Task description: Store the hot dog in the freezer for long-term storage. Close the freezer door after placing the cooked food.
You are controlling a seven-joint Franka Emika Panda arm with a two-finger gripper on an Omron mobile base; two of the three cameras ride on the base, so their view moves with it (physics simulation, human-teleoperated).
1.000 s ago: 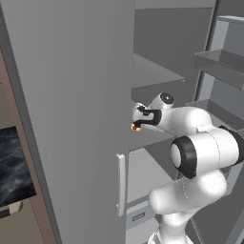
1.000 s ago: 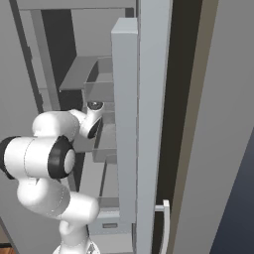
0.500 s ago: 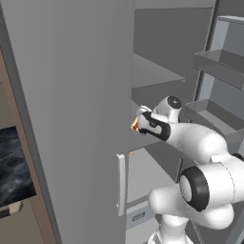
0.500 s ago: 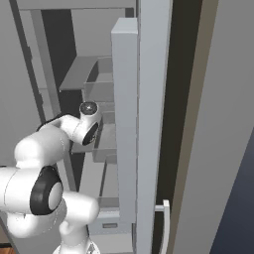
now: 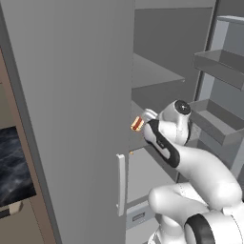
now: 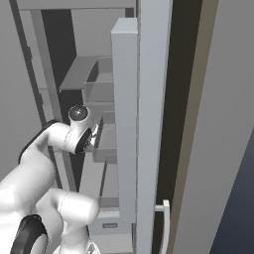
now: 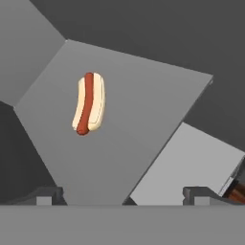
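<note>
Now the hot dog (image 7: 89, 103), a smooth tan bun with a glossy red sausage, lies on a flat grey freezer shelf (image 7: 143, 129), apart from the spread, empty gripper (image 7: 122, 195).

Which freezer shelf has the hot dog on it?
The lower shelf, just above the drawers: the hot dog lies there, beneath the upper shelf.
</note>
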